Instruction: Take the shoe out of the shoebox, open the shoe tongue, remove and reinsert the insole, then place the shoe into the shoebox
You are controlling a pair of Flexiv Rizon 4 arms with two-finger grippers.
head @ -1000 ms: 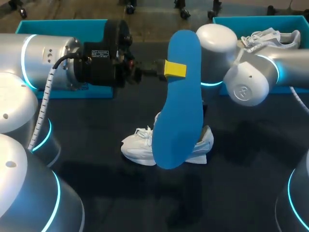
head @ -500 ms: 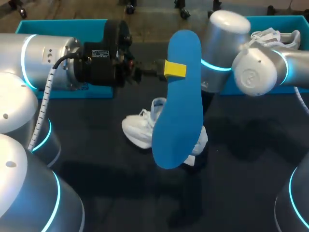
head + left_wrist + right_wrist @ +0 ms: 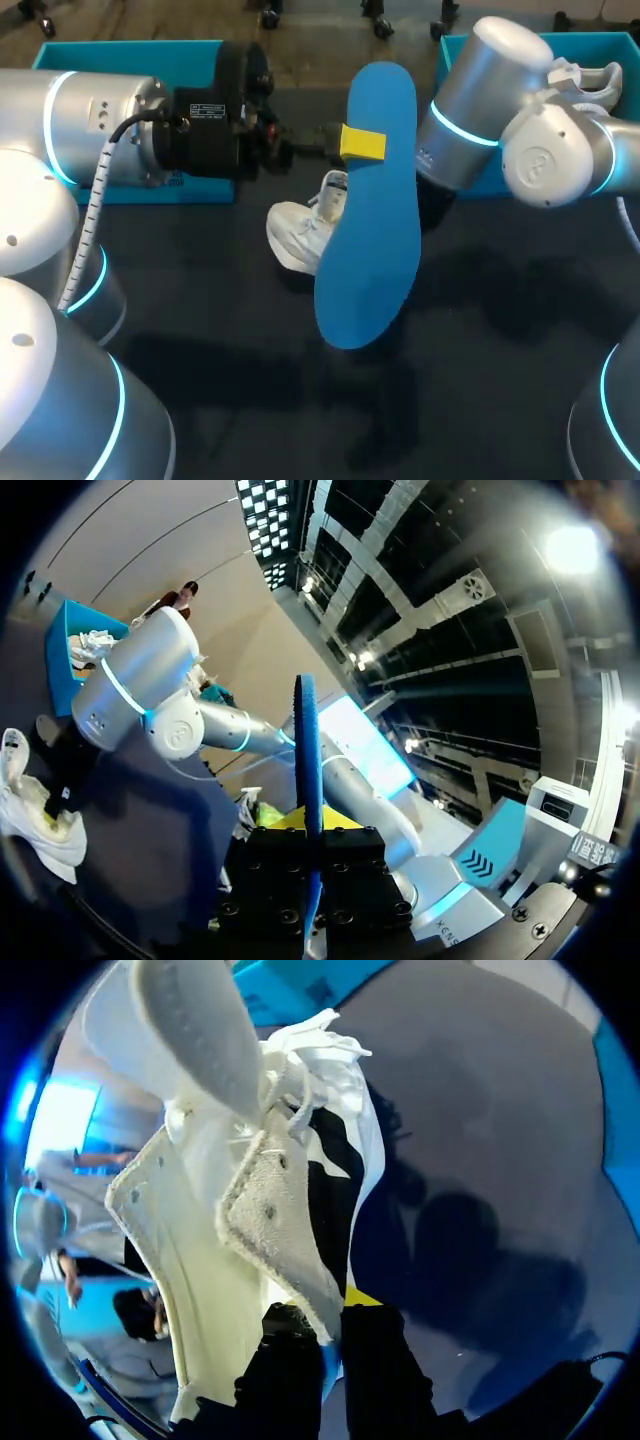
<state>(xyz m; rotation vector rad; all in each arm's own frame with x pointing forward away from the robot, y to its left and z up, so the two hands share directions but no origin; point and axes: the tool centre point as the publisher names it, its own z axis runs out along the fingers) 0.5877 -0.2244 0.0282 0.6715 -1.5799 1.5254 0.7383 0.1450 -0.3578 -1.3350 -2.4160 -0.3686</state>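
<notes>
My left gripper point(image 3: 362, 143) is shut on a blue insole point(image 3: 370, 220) and holds it upright above the middle of the table. In the left wrist view the insole point(image 3: 305, 750) stands edge-on between the fingers. Behind it a white shoe point(image 3: 305, 228) hangs tilted, its toe toward the left. My right gripper point(image 3: 335, 1322) is shut on the padded rim of the shoe's opening point(image 3: 275, 1225), with the tongue and laces ahead of the fingers. In the head view the insole hides the right gripper. The right arm point(image 3: 500, 95) comes in from the back right.
A teal shoebox point(image 3: 130, 55) stands at the back left behind my left arm. A second teal box point(image 3: 600, 42) at the back right holds another white shoe point(image 3: 588, 75). The dark table point(image 3: 480, 340) stretches in front.
The right gripper closed on the shoe and raised it off the table, turning it so its toe swung toward the back and slightly right. The left arm and insole stayed still.
</notes>
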